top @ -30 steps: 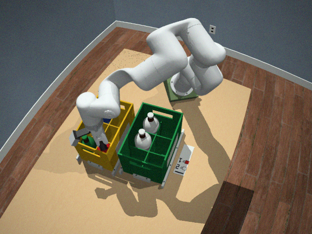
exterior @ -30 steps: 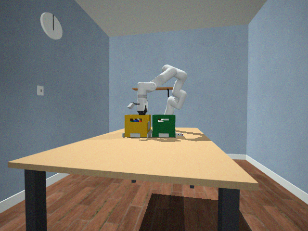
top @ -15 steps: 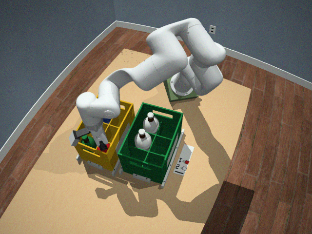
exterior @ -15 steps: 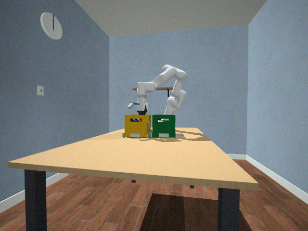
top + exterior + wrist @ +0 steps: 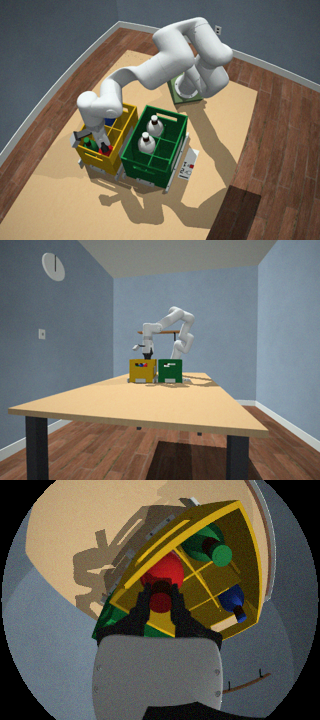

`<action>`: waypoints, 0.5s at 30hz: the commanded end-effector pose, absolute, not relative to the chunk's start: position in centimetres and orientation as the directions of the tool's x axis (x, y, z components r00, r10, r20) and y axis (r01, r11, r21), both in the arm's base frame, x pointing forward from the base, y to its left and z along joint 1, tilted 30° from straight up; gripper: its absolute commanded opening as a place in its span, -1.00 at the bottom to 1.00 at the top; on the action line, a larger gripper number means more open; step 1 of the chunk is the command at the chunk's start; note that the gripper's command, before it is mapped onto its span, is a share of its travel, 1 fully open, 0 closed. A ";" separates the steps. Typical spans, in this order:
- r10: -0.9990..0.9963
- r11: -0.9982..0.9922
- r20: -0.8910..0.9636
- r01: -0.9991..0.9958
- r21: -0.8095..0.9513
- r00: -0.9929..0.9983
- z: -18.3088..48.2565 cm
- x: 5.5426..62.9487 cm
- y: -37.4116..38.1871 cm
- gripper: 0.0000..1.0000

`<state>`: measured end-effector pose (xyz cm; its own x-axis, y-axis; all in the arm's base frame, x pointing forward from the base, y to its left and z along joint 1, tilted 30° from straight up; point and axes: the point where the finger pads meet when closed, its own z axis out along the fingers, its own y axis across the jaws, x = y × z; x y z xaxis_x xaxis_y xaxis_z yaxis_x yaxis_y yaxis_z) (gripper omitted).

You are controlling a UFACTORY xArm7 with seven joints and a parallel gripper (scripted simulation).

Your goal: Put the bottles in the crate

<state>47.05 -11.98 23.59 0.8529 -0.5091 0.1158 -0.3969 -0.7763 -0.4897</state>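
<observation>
My gripper (image 5: 104, 147) reaches down into the yellow crate (image 5: 108, 136) and is shut on the neck of the red bottle (image 5: 107, 152), which stands in the crate's near right cell. In the wrist view the fingers clasp the red bottle (image 5: 162, 574). A green bottle (image 5: 89, 144) stands in the cell beside it, and a blue bottle (image 5: 109, 121) at the far side is partly hidden by my arm. The green crate (image 5: 156, 145) holds two white bottles (image 5: 154, 126) (image 5: 146, 142) in its left cells. The pick list (image 5: 189, 163) lies right of the green crate.
The two crates stand side by side, almost touching. My arm's base (image 5: 186, 90) stands behind the green crate. In the exterior view the crates (image 5: 155, 370) stand at the far end of a long table.
</observation>
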 end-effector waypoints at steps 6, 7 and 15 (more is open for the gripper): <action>-0.511 -0.776 0.120 -0.397 -0.490 0.851 25.2 46.6 -12.7 -1.00; -0.511 -0.776 0.120 -0.397 -0.490 0.851 25.2 46.6 -12.7 -1.00; -0.511 -0.776 0.120 -0.397 -0.490 0.851 26.2 46.2 -13.2 -1.00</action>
<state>46.30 -12.75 25.43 0.8532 -0.5087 0.1150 -0.3969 -0.7763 -0.4897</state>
